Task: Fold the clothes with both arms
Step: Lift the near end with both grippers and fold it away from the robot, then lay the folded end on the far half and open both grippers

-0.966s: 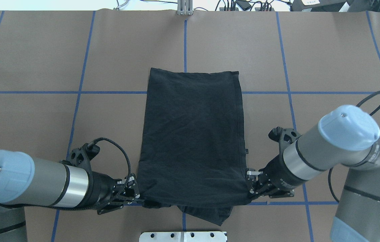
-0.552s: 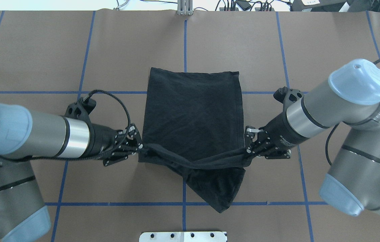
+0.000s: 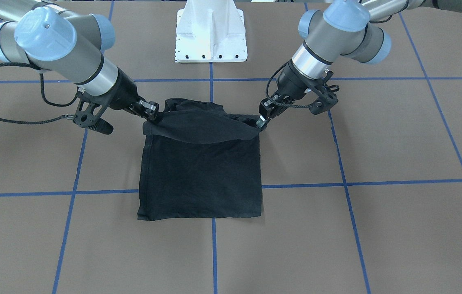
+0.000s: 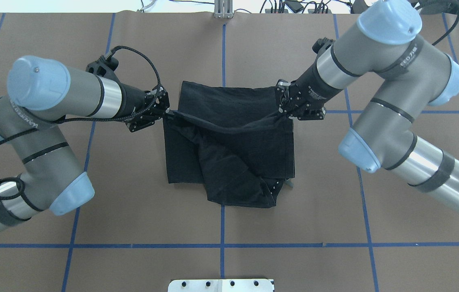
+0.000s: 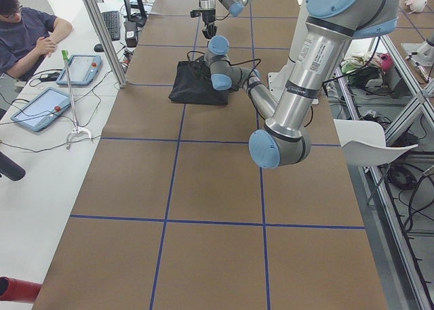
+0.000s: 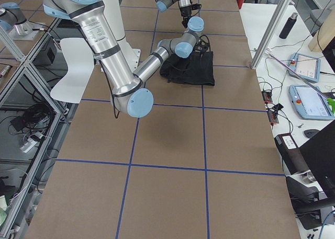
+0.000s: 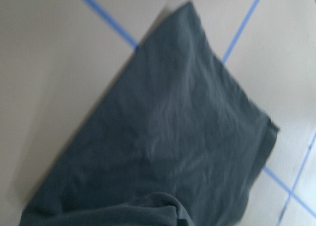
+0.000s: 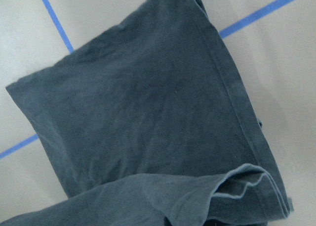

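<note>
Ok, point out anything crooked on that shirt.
The shirt looks uneven: a bunched flap pokes past its robot-side edge, right of centre. The edge held between the left gripper and right gripper sags in the middle.

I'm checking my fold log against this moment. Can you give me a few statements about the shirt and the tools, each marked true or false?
1. The left tool and right tool each grip the shirt. True.
2. The shirt lies fully flat on the table. False: one edge is lifted and stretched between the tools.
3. A printed graphic shows on the shirt. False: only plain black fabric shows.
4. The lifted edge hangs over the rest of the shirt. True.
5. Both tools hold the same corner. False: they hold opposite ends of the lifted edge.
</note>
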Controlling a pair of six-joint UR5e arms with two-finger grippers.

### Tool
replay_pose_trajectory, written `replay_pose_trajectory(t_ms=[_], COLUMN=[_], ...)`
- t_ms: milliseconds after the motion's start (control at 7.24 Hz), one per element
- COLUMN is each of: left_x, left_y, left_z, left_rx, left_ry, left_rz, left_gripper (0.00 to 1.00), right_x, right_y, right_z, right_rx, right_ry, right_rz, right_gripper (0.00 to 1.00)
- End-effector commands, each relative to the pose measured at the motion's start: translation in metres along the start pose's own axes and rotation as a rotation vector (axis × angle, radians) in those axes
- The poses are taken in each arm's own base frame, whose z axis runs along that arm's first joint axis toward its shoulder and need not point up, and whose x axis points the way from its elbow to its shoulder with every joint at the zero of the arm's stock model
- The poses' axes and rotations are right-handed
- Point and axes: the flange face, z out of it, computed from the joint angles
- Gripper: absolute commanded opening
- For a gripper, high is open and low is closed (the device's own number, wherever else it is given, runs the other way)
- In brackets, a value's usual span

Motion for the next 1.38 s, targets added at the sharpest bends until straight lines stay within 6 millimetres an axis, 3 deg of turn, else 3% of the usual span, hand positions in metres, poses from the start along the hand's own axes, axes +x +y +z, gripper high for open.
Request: replay_pose_trajectory(t_ms=[0, 138, 276, 690, 1104, 1242], left_x=[0.035, 0.045, 0.040, 0.007, 0.006, 0.014], left_y=[-0.031, -0.038, -0.046, -0.080, -0.094, -0.102], left_z=[0.020, 0.030, 0.045, 0.088, 0.096, 0.111], left_rx=[0.045, 0.052, 0.057, 0.052, 0.066, 0.071], left_ry=[0.008, 0.010, 0.000, 0.042, 0.043, 0.045], left_rz=[-0.011, -0.015, -0.021, -0.018, -0.022, -0.024], left_gripper=[0.00, 0.00, 0.00, 0.00, 0.00, 0.00], right_x=[-0.028, -0.036, -0.047, -0.062, -0.045, -0.031], right_y=[-0.051, -0.062, -0.074, -0.098, -0.134, -0.155], right_z=[-0.007, 0.003, 0.016, 0.041, 0.053, 0.066], right_rx=[0.049, 0.054, 0.055, 0.057, 0.100, 0.104], right_ry=[0.006, 0.023, 0.044, 0.090, 0.115, 0.114], right_rz=[0.022, 0.024, 0.026, 0.062, 0.079, 0.084], right_gripper=[0.00, 0.00, 0.00, 0.00, 0.00, 0.00])
